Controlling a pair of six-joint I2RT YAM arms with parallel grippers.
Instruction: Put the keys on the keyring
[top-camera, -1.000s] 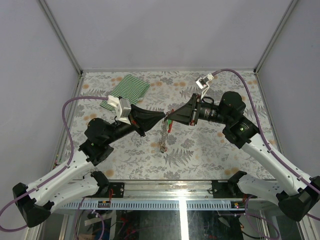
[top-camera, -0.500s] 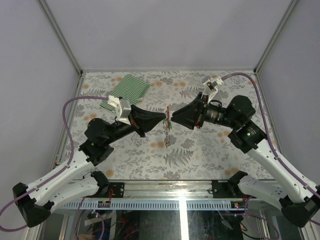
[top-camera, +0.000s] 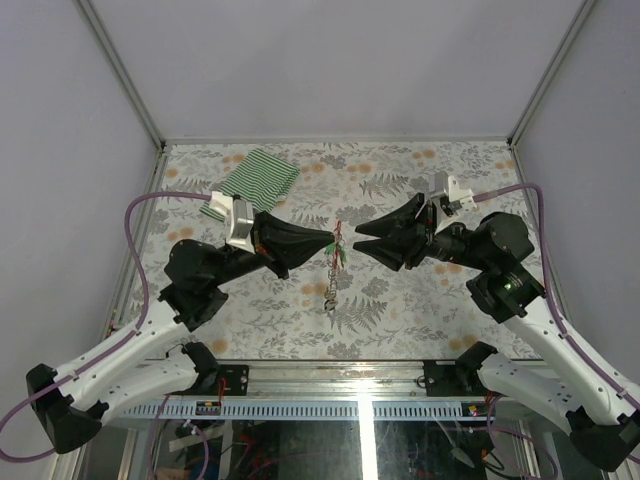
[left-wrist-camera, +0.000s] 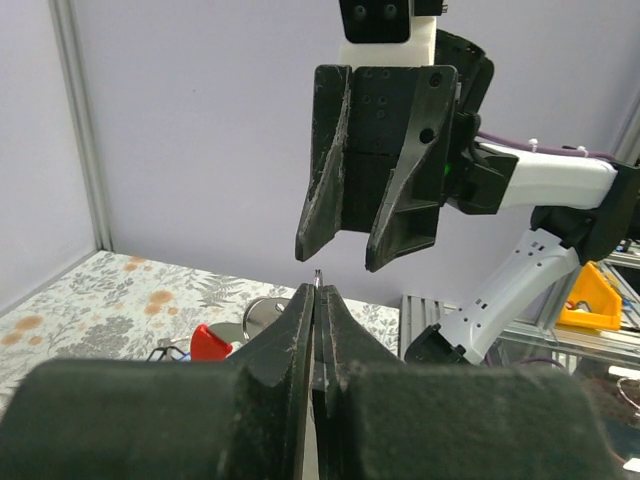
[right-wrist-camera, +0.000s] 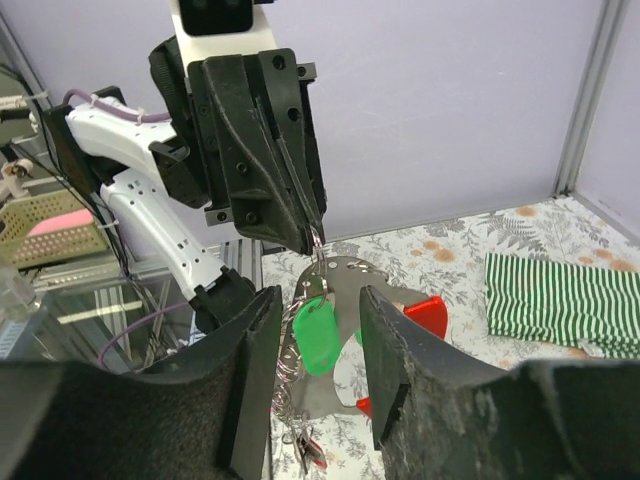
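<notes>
Left hand (top-camera: 328, 238) clenched on top of the thin red-loop keyring with silvery chain (top-camera: 331, 283), mid-frame in top view. Small silvery keys with green and red plastic tags (right-wrist-camera: 318, 335) hang below it, long axis vertical, pointing down at floral-patterned counter (top-camera: 420, 300). Right hand (top-camera: 356, 239) released, just right of bunch, facing it.
</notes>
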